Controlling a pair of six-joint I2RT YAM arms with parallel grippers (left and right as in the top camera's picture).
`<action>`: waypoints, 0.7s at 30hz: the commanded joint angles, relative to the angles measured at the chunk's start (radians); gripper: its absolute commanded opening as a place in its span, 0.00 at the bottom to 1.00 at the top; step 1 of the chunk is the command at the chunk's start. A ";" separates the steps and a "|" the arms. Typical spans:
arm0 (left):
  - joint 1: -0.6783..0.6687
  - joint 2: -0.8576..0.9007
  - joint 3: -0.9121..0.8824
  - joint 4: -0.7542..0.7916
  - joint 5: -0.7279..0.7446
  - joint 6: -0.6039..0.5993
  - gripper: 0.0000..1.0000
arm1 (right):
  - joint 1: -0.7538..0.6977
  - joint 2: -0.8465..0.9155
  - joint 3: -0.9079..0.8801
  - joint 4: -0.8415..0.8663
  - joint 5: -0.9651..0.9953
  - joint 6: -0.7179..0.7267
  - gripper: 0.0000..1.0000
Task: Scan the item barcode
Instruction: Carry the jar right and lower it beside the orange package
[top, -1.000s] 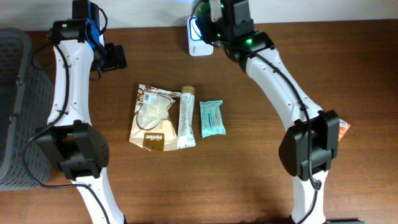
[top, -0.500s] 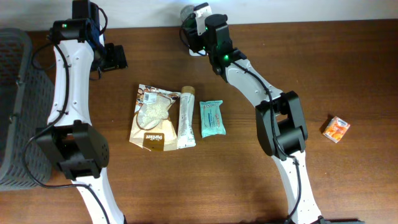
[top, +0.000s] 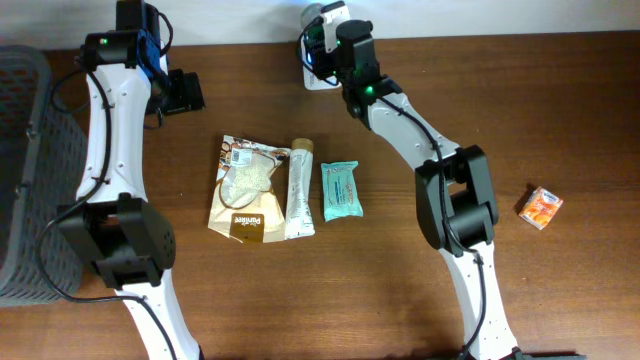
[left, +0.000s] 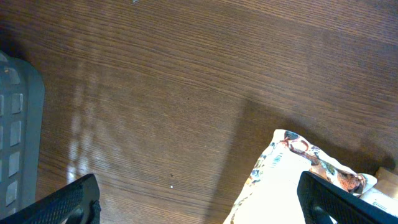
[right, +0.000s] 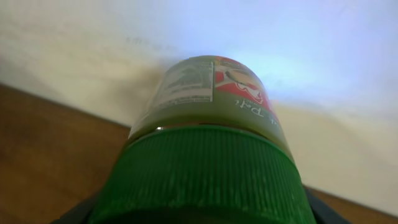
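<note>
The right pincer (top: 328, 38) pinches the green-lidded jar (right: 205, 118) by its cap, above the white scanner (top: 318, 78) at the tabletop's far edge. Best to roll the wrist slowly until the label's barcode faces the scanner. The left pincer (top: 186, 92) hangs spread, empty.

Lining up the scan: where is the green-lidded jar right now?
The green-lidded jar is held in the right gripper at the table's far edge, top centre in the overhead view, by the white scanner and beyond the tube.
</note>
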 joint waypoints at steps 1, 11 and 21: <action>0.002 0.000 0.020 0.002 0.007 0.016 0.99 | -0.008 0.001 0.021 0.040 0.018 -0.006 0.11; 0.002 0.000 0.020 0.002 0.007 0.016 0.99 | -0.006 -0.027 0.021 0.054 -0.064 -0.006 0.11; 0.002 0.000 0.020 0.002 0.007 0.016 0.99 | -0.014 -0.284 0.021 -0.400 -0.140 0.034 0.11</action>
